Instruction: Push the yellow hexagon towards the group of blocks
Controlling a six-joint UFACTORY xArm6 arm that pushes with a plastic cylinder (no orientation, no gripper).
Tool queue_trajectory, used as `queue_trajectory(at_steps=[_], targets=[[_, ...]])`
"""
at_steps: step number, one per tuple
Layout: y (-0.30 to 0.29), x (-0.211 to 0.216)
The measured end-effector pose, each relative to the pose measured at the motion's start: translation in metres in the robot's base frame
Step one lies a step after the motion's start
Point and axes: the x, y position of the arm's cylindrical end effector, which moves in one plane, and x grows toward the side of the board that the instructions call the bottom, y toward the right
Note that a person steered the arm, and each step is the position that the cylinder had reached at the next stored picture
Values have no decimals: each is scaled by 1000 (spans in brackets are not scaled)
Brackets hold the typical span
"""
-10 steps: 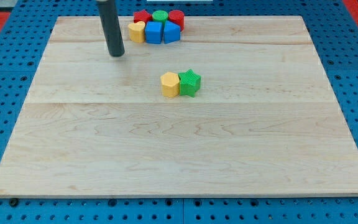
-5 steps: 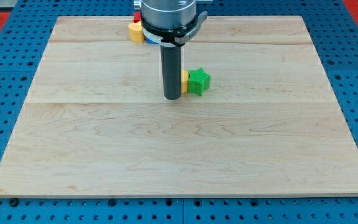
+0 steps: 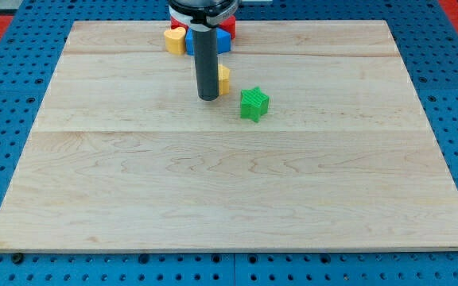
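My tip [image 3: 207, 97] stands on the board in the upper middle of the view. The yellow hexagon [image 3: 223, 78] is right behind the rod; only its right edge shows. It lies between my tip and the group of blocks at the view's top. That group is partly hidden by the arm: I see a yellow block [image 3: 174, 39], a blue block [image 3: 221, 40] and a red block [image 3: 228, 23]. A green star [image 3: 254, 104] lies alone, to the right of my tip and below the hexagon.
The wooden board [image 3: 229, 183] lies on a blue pegboard table [image 3: 6, 119]. The arm's head [image 3: 202, 9] hangs over the group at the view's top edge.
My tip has moved right and down the view, then up and slightly left, pushing the yellow hexagon up towards the group and away from the green star. The green star has stayed about where it was.
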Motion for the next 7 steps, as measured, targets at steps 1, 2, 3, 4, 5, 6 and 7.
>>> queue_trajectory(at_steps=[1,2,3,4,5,6,7], targets=[[30,14],[60,18],[58,9],[38,-11],[19,-31],[21,-31],[24,-7]])
